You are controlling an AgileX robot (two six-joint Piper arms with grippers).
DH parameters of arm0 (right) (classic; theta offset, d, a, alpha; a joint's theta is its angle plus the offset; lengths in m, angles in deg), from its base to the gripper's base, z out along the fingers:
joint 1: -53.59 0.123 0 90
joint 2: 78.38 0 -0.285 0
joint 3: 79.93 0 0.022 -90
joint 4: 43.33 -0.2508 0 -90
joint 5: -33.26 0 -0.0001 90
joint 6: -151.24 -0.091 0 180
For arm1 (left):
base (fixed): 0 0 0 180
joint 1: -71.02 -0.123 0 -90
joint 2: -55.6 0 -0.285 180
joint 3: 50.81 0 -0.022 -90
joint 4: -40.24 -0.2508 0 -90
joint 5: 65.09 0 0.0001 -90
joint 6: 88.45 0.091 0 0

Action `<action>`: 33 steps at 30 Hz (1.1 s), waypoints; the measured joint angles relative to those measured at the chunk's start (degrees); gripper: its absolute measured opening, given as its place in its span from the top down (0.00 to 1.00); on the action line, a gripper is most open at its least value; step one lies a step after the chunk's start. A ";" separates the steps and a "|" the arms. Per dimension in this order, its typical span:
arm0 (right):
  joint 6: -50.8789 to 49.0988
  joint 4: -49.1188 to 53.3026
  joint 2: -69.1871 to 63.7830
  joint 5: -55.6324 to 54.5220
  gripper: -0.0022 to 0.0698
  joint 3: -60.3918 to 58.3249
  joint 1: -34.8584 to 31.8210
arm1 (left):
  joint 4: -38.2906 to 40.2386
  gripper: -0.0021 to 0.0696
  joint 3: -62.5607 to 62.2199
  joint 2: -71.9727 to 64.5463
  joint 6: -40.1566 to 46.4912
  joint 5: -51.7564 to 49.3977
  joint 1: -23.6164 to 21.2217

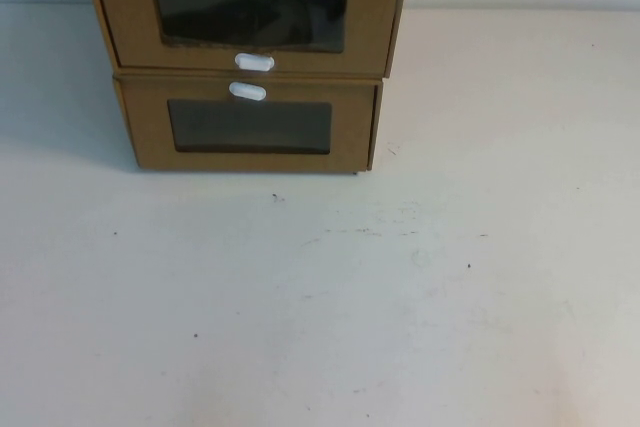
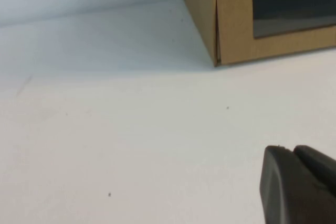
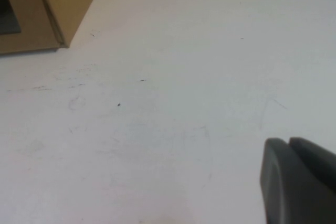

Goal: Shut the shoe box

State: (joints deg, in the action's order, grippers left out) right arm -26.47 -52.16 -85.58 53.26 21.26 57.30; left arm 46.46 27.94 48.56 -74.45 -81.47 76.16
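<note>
The shoe box [image 1: 245, 12], top centre, is light stiff cardboard; push its front panel. Left tool [image 2: 296, 184] and right tool [image 3: 296, 179] hover over the desk [image 1: 400, 297], both apparently closed.

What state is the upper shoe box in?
Apparently shut: upper shoe box front flush with lower box. Left gripper, right gripper low over table.

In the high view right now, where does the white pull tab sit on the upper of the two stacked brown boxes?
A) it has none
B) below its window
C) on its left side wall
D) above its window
B: the upper shoe box carries its white tab under the window.
</note>
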 joint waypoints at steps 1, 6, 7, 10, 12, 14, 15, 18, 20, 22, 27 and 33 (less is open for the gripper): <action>0.00 0.00 0.00 0.00 0.99 0.00 0.00 | -1.06 0.98 0.00 0.00 -0.99 -0.52 0.14; 0.00 0.00 0.00 0.00 0.99 0.00 0.00 | -2.85 0.98 0.00 0.00 -3.99 -4.78 0.38; 0.00 0.00 0.00 0.00 0.99 0.00 0.00 | -2.85 0.98 0.00 0.00 -4.10 -4.89 0.38; 0.00 0.00 0.00 0.00 0.99 0.00 0.00 | -2.96 0.98 0.00 0.00 -4.44 -4.89 0.38; 0.00 0.00 0.00 0.00 0.99 0.00 0.00 | -2.96 0.98 0.00 0.00 -4.49 -4.89 0.38; 0.00 0.00 0.00 0.00 0.99 0.00 0.00 | -3.06 0.98 0.00 0.00 -4.59 -4.89 0.38; 0.00 0.00 0.00 0.00 0.99 0.00 0.00 | -3.06 0.98 0.00 0.00 -4.59 -4.89 0.38; 0.00 0.00 0.00 0.00 0.99 0.00 0.00 | -3.06 0.98 0.00 0.00 -4.62 -4.89 0.38; 0.00 0.00 0.00 0.00 0.99 0.00 0.00 | -3.06 0.98 0.00 0.00 -4.72 -4.89 0.38; 0.00 0.00 0.00 0.00 0.99 0.00 0.00 | -3.06 0.98 0.00 0.00 -4.71 -4.89 0.38; 0.00 0.00 0.00 0.00 0.99 0.00 0.00 | -3.06 0.98 0.00 0.00 -4.71 -4.89 0.38; 0.00 0.00 0.00 0.00 0.99 0.00 0.00 | -3.06 0.98 0.00 0.00 -4.71 -4.98 0.38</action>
State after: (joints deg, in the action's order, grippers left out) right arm -26.47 -52.16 -85.58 53.26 21.26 57.30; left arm 43.40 27.94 48.56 -79.16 -86.45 76.54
